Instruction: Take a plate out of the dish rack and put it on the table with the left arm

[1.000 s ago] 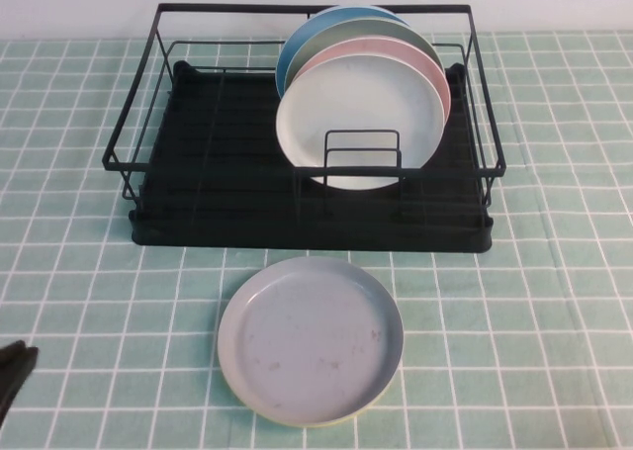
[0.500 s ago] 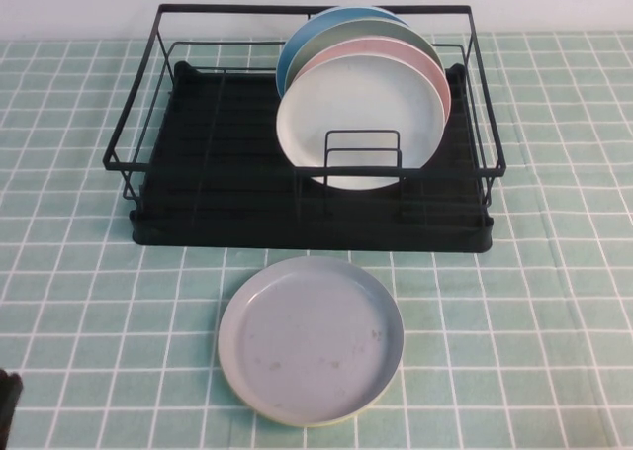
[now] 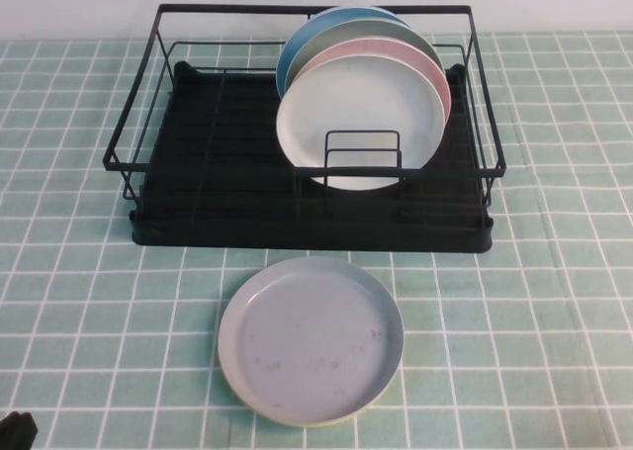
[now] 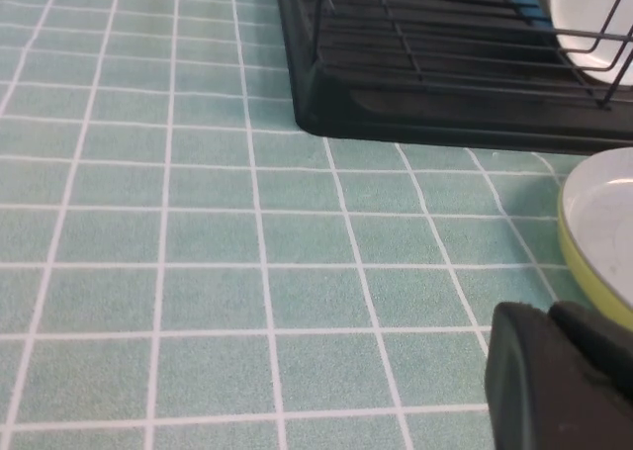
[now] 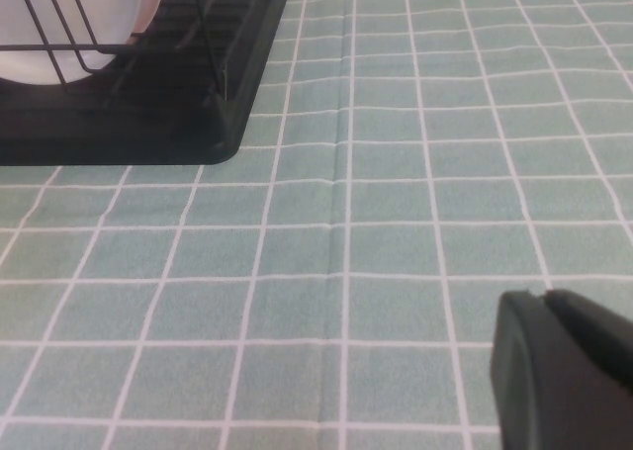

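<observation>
The pale grey-blue plate (image 3: pixel 311 339) lies flat on the mint-green grid table (image 3: pixel 514 302), in front of the dish rack (image 3: pixel 297 234). A yellow rim shows under its near edge. In the left wrist view the plate (image 4: pixel 605 213) sits at the side, with the yellow rim (image 4: pixel 584 272) below it. My left gripper (image 3: pixel 14 430) is at the table's near left corner, far from the plate; in its wrist view it (image 4: pixel 546 314) is shut and empty. My right gripper (image 5: pixel 546 297) is shut and empty over bare cloth, out of the high view.
The rack holds several upright plates at its right side: a creamy-white one (image 3: pixel 361 114) in front, then pink (image 3: pixel 435 69), green and blue (image 3: pixel 289 59). A wire loop divider (image 3: pixel 362 158) stands before them. The rack's corner shows in the left wrist view (image 4: pixel 396 114) and the right wrist view (image 5: pixel 178 124).
My left gripper has drawn back toward the near left corner, now almost out of the high view. The plates have not moved.
</observation>
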### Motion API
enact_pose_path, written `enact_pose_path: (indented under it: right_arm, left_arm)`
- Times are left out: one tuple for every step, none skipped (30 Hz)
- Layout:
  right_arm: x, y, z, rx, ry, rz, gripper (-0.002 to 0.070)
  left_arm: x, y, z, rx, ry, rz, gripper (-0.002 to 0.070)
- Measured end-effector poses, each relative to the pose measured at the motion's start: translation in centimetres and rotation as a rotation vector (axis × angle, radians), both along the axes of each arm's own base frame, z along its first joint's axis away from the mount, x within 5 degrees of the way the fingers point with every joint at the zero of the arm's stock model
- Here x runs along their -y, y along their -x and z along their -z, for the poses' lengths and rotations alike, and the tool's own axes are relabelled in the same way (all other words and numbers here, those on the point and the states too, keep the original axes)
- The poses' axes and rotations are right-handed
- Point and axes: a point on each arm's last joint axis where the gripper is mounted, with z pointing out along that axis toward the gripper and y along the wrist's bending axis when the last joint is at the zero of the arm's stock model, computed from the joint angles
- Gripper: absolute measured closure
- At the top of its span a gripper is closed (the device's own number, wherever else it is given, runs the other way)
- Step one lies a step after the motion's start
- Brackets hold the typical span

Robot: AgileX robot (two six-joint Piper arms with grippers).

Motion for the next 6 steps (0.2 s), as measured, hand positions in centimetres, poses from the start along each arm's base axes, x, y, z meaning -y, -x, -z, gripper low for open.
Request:
enact_pose_path:
  right_arm:
    - [0.00,0.00,0.00,0.000,0.000,0.000,0.0694]
    - [0.00,0.00,0.00,0.000,0.000,0.000,0.0694]
    - [0.00,0.00,0.00,0.000,0.000,0.000,0.0694]
    - [0.00,0.00,0.00,0.000,0.000,0.000,0.0694]
    - [0.00,0.00,0.00,0.000,0.000,0.000,0.0694]
    - [0.00,0.00,0.00,0.000,0.000,0.000,0.0694]
  left_arm:
    - [0.00,0.00,0.00,0.000,0.001,0.000,0.0676]
    - [0.00,0.00,0.00,-0.001,0.002,-0.001,0.0676]
    - [-0.01,0.00,0.01,-0.002,0.002,-0.003,0.0676]
    - [-0.05,-0.01,0.01,-0.002,0.002,-0.011,0.0676]
    - [-0.11,-0.02,0.01,-0.002,0.002,-0.022,0.0676]
    - [-0.19,-0.04,0.01,-0.002,0.002,-0.036,0.0676]
